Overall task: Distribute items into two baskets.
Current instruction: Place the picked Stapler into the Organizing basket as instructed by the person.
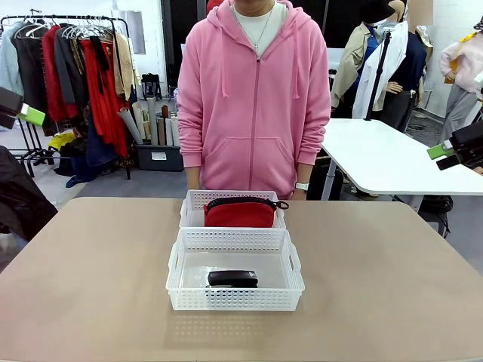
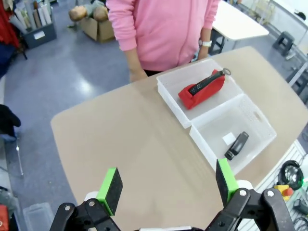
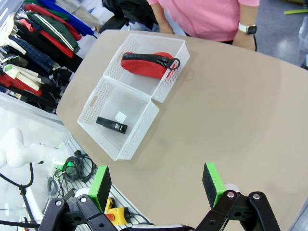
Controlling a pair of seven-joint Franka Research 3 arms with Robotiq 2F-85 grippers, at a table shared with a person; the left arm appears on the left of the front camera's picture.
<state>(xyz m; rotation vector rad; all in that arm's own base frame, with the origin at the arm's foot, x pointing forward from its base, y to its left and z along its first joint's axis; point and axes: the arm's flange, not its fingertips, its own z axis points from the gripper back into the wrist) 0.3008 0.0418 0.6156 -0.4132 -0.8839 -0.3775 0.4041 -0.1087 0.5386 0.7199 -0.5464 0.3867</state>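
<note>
Red pouch (image 1: 240, 213) lodged in the far basket (image 1: 193, 205), black stapler (image 1: 232, 278) laid in the near basket (image 1: 234, 298) touching it, left gripper (image 2: 168, 187) and right gripper (image 3: 156, 185) held high to either side of the baskets, jaws spread apart, nothing gripped.

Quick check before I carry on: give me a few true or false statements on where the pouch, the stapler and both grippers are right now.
1. The red pouch lies in the far basket, nearest the person. True.
2. The black stapler sits on the bare table. False: it lies in the near basket.
3. The two baskets stand end to end. True.
4. The left gripper grips the stapler. False: its fingers are open, high above the table.
5. The right gripper is open and holds nothing. True.
</note>
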